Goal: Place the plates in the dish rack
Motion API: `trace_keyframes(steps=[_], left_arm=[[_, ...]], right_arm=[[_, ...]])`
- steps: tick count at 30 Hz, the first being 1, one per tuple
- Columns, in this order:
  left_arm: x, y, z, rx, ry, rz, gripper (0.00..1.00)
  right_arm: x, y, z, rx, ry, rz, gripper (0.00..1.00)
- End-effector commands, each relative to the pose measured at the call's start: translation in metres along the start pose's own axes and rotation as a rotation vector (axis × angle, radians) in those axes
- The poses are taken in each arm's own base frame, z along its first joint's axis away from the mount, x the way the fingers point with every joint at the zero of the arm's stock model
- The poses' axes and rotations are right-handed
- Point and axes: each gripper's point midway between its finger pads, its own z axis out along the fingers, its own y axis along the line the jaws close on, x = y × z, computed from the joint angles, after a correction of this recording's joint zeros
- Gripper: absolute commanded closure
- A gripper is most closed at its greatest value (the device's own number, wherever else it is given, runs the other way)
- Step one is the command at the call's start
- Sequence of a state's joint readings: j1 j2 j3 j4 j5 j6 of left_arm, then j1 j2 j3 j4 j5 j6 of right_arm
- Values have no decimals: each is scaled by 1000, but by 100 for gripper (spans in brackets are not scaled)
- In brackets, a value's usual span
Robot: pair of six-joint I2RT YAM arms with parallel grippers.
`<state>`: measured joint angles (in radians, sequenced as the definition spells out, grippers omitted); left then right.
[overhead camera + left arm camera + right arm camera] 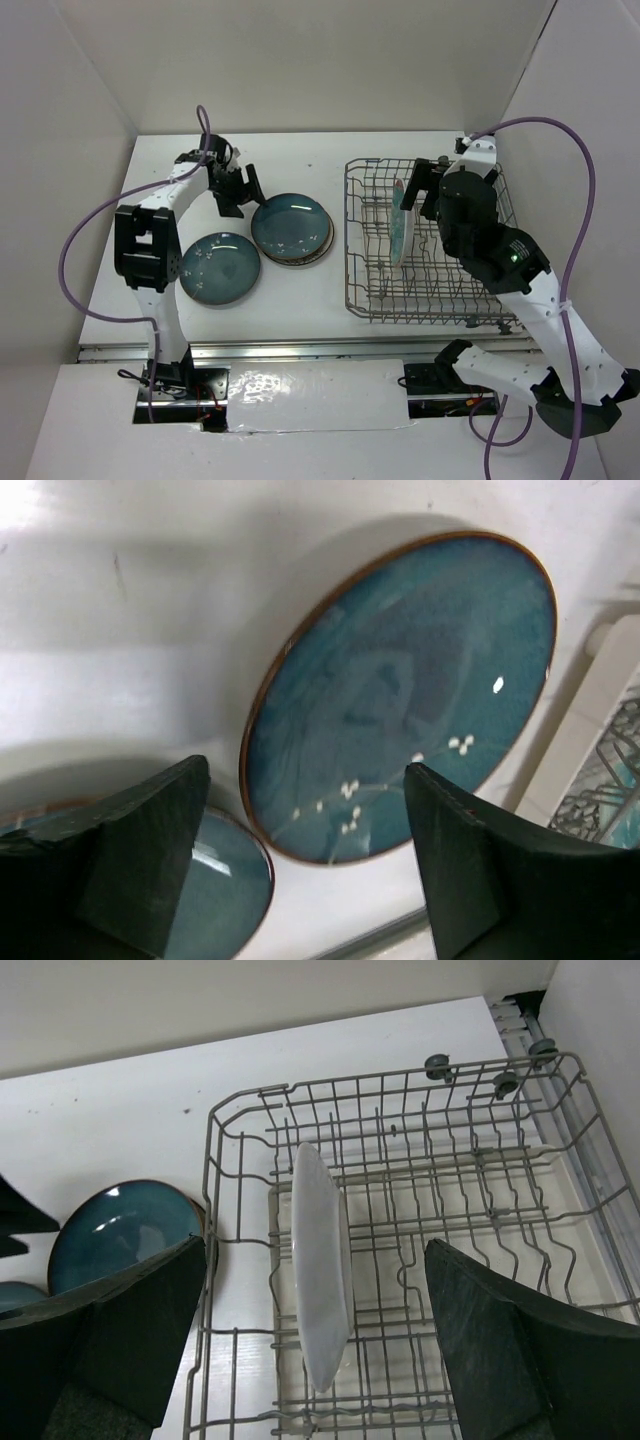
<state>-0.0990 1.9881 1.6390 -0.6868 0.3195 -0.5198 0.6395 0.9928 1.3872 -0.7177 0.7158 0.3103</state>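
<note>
One plate [320, 1270] upright in dish rack [470, 1222]

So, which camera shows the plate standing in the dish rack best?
The right wrist view: the plate stands close, upright and edge-on in the dish rack. The top external view shows it small. The left wrist view gives no clear sight of it.

A plate [402, 235] stands on edge inside the dish rack [365, 292].
</note>
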Motion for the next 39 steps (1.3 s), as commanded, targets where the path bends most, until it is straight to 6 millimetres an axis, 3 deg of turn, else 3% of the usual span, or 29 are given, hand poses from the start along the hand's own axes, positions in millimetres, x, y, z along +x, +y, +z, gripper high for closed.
trace_keyframes(steps=[1, 12, 18, 22, 24, 25, 26, 30, 34, 39], left_arm=[[-19, -12, 9, 78, -36, 57, 11], [-4, -2, 46, 134, 33, 74, 26], [-1, 8, 49, 84, 24, 74, 38], [-2, 16, 55, 61, 32, 73, 40], [0, 16, 57, 63, 34, 73, 52], [-2, 15, 55, 66, 27, 73, 55], [-1, 14, 54, 70, 26, 73, 65], [-9, 5, 39, 79, -7, 79, 80], [-17, -7, 20, 97, -37, 110, 100], [-22, -20, -2, 129, -68, 157, 100]], right_arm=[[7, -4, -8, -19, 33, 12, 4], [11, -13, -10, 3, 36, 17, 4], [14, -14, -7, 14, 44, -2, 4], [13, -13, -4, 23, 51, -9, 3], [11, -13, -4, 24, 50, -12, 3], [10, -13, -4, 26, 47, -10, 3], [10, -13, -4, 26, 46, -10, 3], [12, -13, -3, 25, 53, -16, 3], [18, -11, 0, 35, 75, -32, 3], [17, -10, 1, 29, 69, -23, 3]])
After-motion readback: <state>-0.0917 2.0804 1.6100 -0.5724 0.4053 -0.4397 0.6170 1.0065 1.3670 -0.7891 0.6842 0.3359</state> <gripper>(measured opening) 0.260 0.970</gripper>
